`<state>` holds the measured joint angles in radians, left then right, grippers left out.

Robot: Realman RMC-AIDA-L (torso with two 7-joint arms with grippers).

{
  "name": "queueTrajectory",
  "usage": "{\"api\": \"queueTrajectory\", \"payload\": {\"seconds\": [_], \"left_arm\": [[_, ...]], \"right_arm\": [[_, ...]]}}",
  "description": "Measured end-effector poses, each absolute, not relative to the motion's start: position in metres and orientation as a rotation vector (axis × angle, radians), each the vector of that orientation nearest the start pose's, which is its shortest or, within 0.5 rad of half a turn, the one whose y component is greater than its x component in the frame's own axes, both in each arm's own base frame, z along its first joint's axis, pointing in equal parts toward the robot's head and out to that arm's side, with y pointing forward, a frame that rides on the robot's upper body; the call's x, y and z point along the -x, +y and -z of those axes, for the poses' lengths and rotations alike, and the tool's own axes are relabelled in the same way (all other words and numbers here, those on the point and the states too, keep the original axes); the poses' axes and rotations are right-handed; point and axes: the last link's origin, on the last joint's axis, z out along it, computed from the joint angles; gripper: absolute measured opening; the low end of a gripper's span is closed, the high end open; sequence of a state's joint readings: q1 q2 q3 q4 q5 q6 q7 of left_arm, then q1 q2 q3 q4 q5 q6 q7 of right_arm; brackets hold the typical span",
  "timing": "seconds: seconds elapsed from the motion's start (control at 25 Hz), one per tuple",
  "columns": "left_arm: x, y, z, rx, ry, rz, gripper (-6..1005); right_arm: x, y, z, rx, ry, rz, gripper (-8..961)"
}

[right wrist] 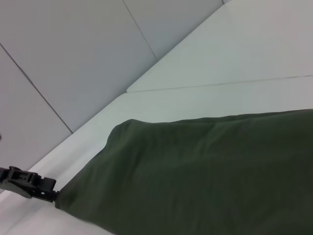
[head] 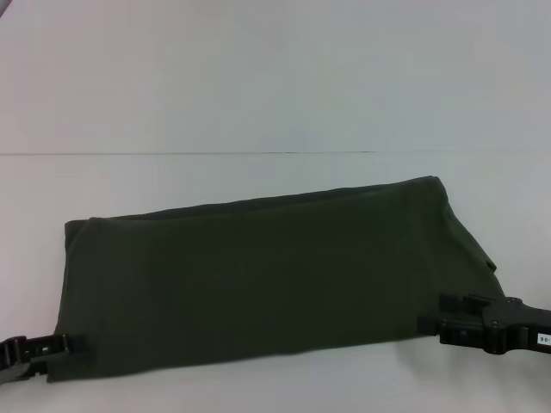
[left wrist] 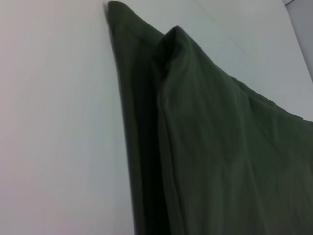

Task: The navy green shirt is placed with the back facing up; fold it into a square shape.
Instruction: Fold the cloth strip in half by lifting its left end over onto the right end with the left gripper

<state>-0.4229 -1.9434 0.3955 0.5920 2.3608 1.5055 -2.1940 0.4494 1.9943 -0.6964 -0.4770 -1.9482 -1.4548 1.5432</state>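
shirt, navy green, short-sleeved, plain soft matte fabric [head: 258, 284]: lies on the white table [head: 258, 95] as a long folded band, running from my left side across to my right, its far edge slanting upward toward the right. layers doubled; the left wrist view [left wrist: 220, 161] shows an upper layer over a lower one with a raised fold corner, and the right wrist view [right wrist: 205, 176] shows the top surface smooth with soft wrinkles.

left gripper, black [head: 65, 347]: at the near left corner of the shirt, low by the table edge, fingertips touching the cloth's hem. also seen from the right wrist view [right wrist: 46, 191] meeting that corner. whether its fingers are pinched on the cloth i cannot tell.

right gripper, black [head: 443, 320]: at the near right corner of the shirt, open fingertips hovering above the fabric.
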Motion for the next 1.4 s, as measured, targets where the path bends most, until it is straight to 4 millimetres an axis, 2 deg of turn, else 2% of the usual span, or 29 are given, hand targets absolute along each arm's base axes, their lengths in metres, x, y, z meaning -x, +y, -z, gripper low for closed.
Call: {"api": "queueTrajectory", "payload": {"seconds": [0.32, 0.64, 0.92, 1.08, 1.28, 1.4], "left_arm": [[0.372, 0.292, -0.051, 2.027, -1.933, 0.482, 824], [0.372, 0.296, -0.048, 2.042, -1.911, 0.431, 616], [0.370, 0.298, -0.049, 2.058, -1.896, 0.431, 310], [0.369, 0.300, -0.051, 2.073, -1.883, 0.429, 171], [0.366, 0.301, -0.053, 2.098, -1.867, 0.435, 7], [0.363, 0.302, -0.053, 2.111, -1.862, 0.439, 7]], "right_arm": [[-0.318, 0.311, -0.005, 2.524, 1.124, -0.697, 886], [-0.317, 0.311, -0.005, 2.525, 1.128, -0.698, 885], [-0.318, 0.313, -0.009, 2.526, 1.105, -0.686, 885], [-0.314, 0.323, -0.025, 2.506, 1.096, -0.650, 886], [-0.308, 0.339, -0.060, 2.393, 1.333, -0.561, 884], [-0.302, 0.348, -0.081, 2.323, 1.465, -0.482, 880]]}}
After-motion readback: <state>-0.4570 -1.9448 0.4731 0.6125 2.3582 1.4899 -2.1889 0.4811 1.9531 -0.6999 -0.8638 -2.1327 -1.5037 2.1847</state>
